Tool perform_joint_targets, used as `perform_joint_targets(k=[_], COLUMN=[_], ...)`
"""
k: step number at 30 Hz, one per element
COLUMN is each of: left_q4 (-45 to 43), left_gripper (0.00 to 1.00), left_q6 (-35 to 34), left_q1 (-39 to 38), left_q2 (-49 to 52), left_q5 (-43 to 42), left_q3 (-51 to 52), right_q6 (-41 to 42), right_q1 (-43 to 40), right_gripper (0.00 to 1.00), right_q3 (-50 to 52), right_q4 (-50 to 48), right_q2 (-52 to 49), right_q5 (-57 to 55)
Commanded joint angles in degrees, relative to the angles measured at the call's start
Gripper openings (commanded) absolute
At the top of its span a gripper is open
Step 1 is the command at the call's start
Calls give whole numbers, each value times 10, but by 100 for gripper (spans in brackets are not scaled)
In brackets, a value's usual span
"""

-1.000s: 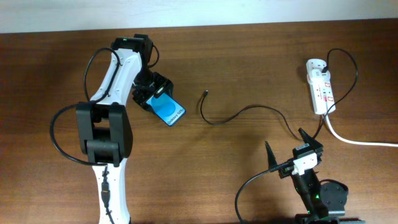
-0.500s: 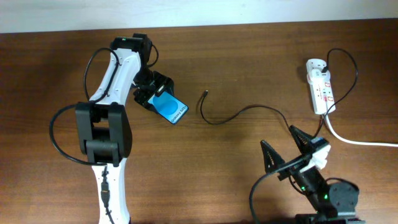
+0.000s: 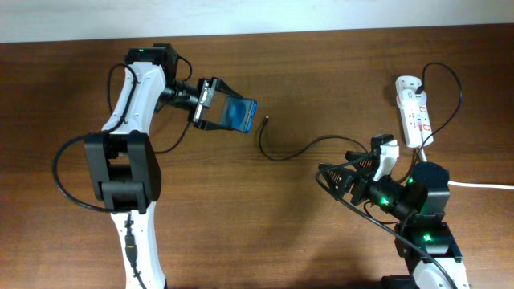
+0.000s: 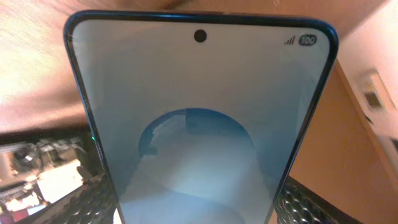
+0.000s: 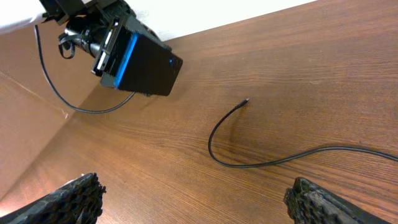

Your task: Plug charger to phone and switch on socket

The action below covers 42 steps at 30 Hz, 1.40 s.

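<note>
Wooden table (image 3: 241, 233) — left claw (image 3: 223, 114) holds the phone (image 3: 242, 113); charger (image 3: 337, 137) lies near.

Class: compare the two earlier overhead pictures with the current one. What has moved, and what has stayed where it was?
The left gripper, still shut on the phone, swung it away from the robot's base and to the right, close to the charger tip. The right gripper, open, advanced from the near edge and turned left toward the charger. The charger and the socket stayed put.
</note>
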<state>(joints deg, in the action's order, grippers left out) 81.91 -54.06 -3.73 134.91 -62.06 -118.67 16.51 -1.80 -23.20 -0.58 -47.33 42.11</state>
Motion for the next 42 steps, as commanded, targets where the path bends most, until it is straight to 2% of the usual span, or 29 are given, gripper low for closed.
perform_joint_targets(k=[1, 4, 7, 9, 11, 17, 20, 28, 30, 31, 32, 33, 37, 40, 42], left_q4=[3, 3, 3, 12, 47, 56, 56, 56, 56, 55, 52, 51, 52, 54, 54], left_gripper=[0, 0, 0, 0, 0, 0, 0, 0, 0, 0, 0, 0, 0, 0, 0], left_q6=[-6, -6, -19, -24, -49, -51, -51, -94, -109, -111, -123, -129, -132, -132, -132], left_q1=[2, 2, 1, 1, 1, 1, -1, -37, -54, -57, -66, -73, -85, -93, -100], left_q2=[-2, -2, -2, -2, -2, -2, -2, -2, -2, -2, -2, -2, -2, -2, -2], left_q5=[-128, -122, -109, -89, -44, -22, 11, 141, 144, 144, 144, 143, 143, 143, 143], left_q3=[-13, -13, -13, -13, -13, -13, -13, -13, -13, -13, -13, -13, -13, -13, -13], right_q6=[12, 26, 117, 141, 139, 100, 99, 170, 170, 170, 171, 207, 271, 313, 323], right_q1=[3, 3, 3, 3, 3, 3, 13, 68, 97, 107, 132, 160, 226, 247, 254], right_gripper=[98, 98, 99, 98, 98, 98, 98, 99, 88, 85, 76, 71, 69, 60, 58], right_q3=[-12, -12, -12, -14, -47, -306, -389, -395, -395, -395, -395, -395, -395, -395, -395], right_q4=[-1, 3, 6, 11, 61, 352, 414, 351, 341, 335, 319, 314, 292, 282, 260], right_q2=[-2, -4, -26, -45, -61, -138, -185, -275, -297, -301, -313, -324, -348, -374, -393], right_q5=[15, 14, 14, 15, 14, -54, -54, -55, -55, -56, -60, -94, -169, -184, -183])
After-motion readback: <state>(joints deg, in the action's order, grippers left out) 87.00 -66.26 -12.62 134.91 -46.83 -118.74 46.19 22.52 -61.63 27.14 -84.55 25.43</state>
